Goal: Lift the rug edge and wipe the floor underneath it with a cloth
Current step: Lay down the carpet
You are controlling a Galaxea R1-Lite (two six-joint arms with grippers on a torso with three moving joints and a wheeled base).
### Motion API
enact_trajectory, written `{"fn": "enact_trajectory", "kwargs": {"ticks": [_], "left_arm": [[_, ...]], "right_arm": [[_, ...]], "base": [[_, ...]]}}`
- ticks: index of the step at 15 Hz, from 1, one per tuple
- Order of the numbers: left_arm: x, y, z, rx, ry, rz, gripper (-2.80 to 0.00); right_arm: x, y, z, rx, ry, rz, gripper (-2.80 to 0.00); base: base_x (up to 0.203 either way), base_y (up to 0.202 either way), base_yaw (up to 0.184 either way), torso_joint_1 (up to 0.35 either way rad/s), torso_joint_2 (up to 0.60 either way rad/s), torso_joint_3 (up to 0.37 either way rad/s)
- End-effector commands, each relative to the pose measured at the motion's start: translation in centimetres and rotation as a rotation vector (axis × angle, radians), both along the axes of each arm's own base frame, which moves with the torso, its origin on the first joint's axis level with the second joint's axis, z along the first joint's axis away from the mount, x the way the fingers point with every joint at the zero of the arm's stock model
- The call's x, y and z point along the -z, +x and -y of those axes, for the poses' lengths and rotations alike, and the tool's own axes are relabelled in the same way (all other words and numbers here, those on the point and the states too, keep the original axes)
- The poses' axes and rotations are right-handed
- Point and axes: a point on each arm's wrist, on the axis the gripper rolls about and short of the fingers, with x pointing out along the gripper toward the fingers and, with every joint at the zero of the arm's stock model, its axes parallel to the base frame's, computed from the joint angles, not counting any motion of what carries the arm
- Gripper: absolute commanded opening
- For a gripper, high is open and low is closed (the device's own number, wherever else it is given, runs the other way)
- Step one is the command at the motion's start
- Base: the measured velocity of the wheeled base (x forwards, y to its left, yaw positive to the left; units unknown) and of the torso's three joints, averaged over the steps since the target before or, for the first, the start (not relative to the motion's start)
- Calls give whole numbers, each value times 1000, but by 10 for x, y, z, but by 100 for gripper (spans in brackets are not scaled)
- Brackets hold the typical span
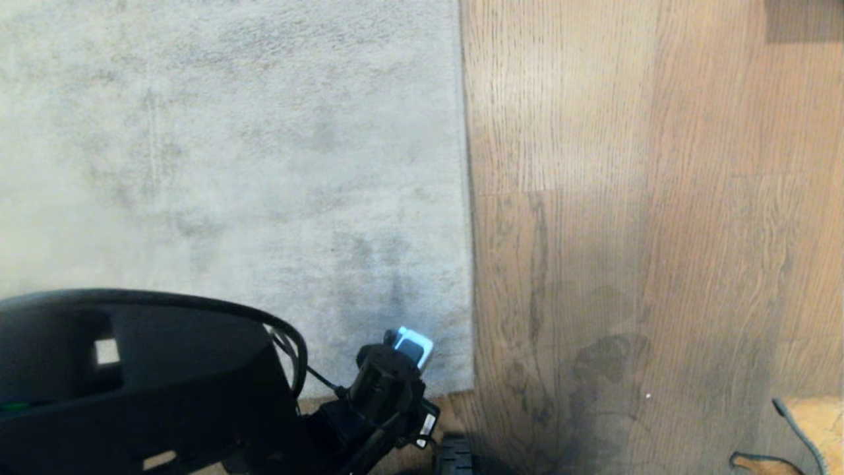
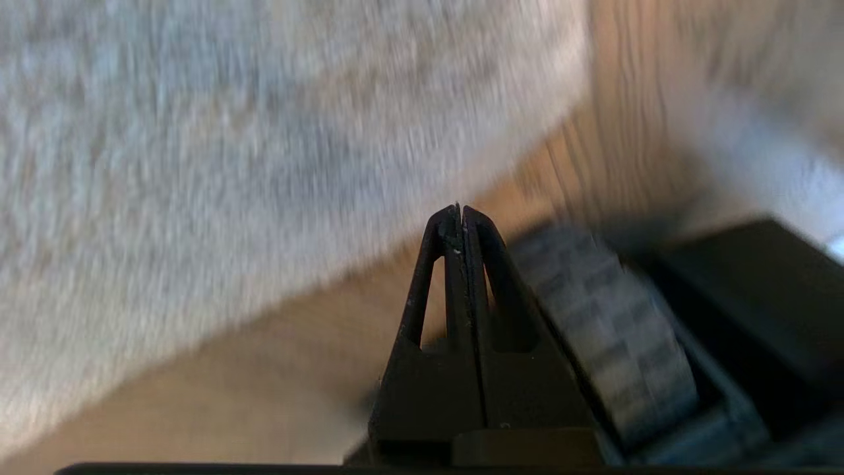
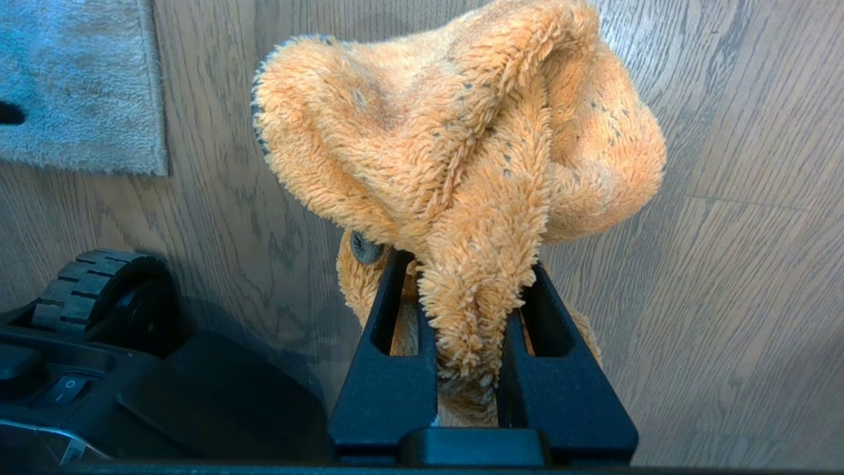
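Observation:
The pale grey rug [image 1: 231,165] lies flat, and its rug edge [image 1: 467,198] runs straight beside the brown wood-grain floor [image 1: 626,198]. My left arm's wrist [image 1: 390,379] hangs low over the rug's near corner. My left gripper [image 2: 459,211] is shut with nothing in it, its tips above bare floor [image 2: 264,369] just off the rug's border [image 2: 369,244]. My right gripper [image 3: 471,270] is shut on the orange fuzzy cloth [image 3: 461,145], which bunches up above the floor [image 3: 725,297]. A bit of the cloth [image 1: 817,422] shows at the lower right of the head view.
The robot's black left arm fills the lower left of the head view. One of the robot's treaded wheels [image 2: 613,330] sits right beside the left gripper, and the wheel [image 3: 99,284] shows in the right wrist view too. A rug corner [image 3: 79,86] lies beyond it.

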Motion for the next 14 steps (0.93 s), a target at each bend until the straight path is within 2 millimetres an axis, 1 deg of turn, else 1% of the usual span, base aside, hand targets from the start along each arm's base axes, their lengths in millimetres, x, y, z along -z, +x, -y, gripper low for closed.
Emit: {"fn": "enact_trajectory", "kwargs": {"ticks": [1, 4, 6, 10, 14], "left_arm": [[-11, -8, -3, 7, -13, 11, -280], [-3, -8, -6, -1, 4, -12, -280], [8, -6, -3, -11, 11, -31, -280], [29, 10, 15, -3, -10, -25, -280], [39, 23, 30, 8, -29, -14, -280]], "right_arm": [[0, 0, 0, -3, -1, -1, -280], [0, 0, 0, -1, -1, -1, -280], [0, 0, 0, -1, -1, -1, -280], [0, 0, 0, -1, -1, -1, -280], [0, 0, 0, -1, -1, -1, -280]], "base": [[0, 0, 0, 0, 0, 0], [0, 0, 0, 0, 0, 0], [0, 0, 0, 0, 0, 0], [0, 0, 0, 0, 0, 0], [0, 0, 0, 0, 0, 0]]}}
